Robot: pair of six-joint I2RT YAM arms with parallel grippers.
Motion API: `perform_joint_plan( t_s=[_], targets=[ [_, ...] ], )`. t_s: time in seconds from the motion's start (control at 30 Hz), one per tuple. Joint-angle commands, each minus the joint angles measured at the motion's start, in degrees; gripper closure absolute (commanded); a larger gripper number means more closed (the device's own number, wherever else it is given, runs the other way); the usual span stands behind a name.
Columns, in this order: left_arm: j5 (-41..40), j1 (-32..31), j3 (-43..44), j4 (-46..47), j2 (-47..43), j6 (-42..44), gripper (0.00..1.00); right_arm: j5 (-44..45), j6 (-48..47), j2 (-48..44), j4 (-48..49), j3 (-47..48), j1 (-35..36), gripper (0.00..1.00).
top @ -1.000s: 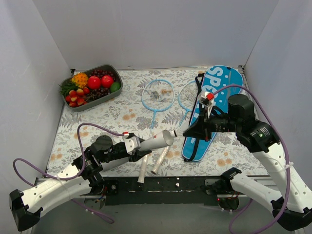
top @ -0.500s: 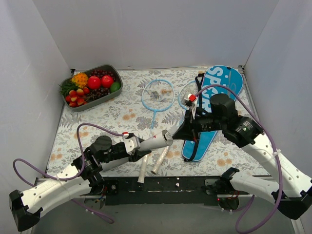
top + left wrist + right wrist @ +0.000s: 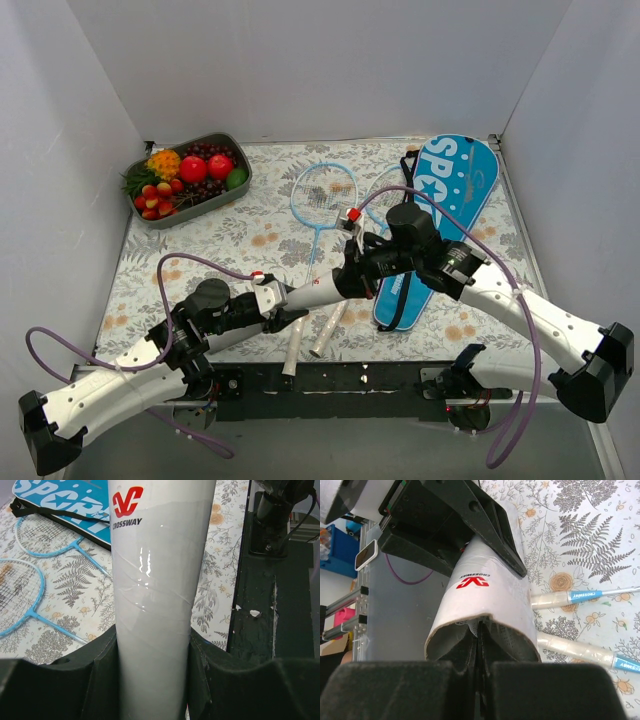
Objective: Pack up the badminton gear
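white tube [image 3: 318,289]: held off the table [image 3: 200,270] by the left gripper [image 3: 281,300], clamped across its body, open mouth aimed at the right arm.
left fingers [image 3: 102,680]: part-way closed, pads pressed on both sides of the tube.
right gripper [image 3: 479,652]: pinched tight, tips at the tube's mouth; whether they carry anything cannot be told.
rackets [image 3: 323,190]: flat on the table, handles [image 3: 326,335] just below the tube; blue bag [image 3: 455,180] lies beside them to the right.
risk at the rim: tips entering off-centre would likely catch and dent the edge.
risk in the grip: a push along the axis may slide the glossy tube through the pads.
risk of a drop: a loosened tube would land on the handles and roll.
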Motion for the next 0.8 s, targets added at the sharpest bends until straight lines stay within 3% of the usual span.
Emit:
perform_joint_plan(
  t_s=[0.0,0.33,0.5,0.53,0.77],
  targets=[
    [0.6,-0.2,1.2,2.2,-0.9,-0.5,1.00,-4.4,2.8,2.6,11.3,-1.7,1.0,0.99],
    [0.8,-0.3,1.0,2.3,-1.4,-0.6,1.00,-5.2,4.4,9.1,15.6,-3.2,3.7,0.98],
    [0.9,-0.2,0.9,2.4,-1.7,-0.6,1.00,-0.6,2.0,6.6,8.9,-1.0,3.3,0.70],
    [1.0,-0.3,0.9,2.4,-1.7,-0.7,1.00,0.0,0.7,6.3,7.4,-0.1,3.0,0.46],
    [1.5,-0.2,0.9,2.6,-1.5,-1.0,1.00,2.9,-0.8,-0.4,1.9,1.0,-6.2,0.40]
  ],
)
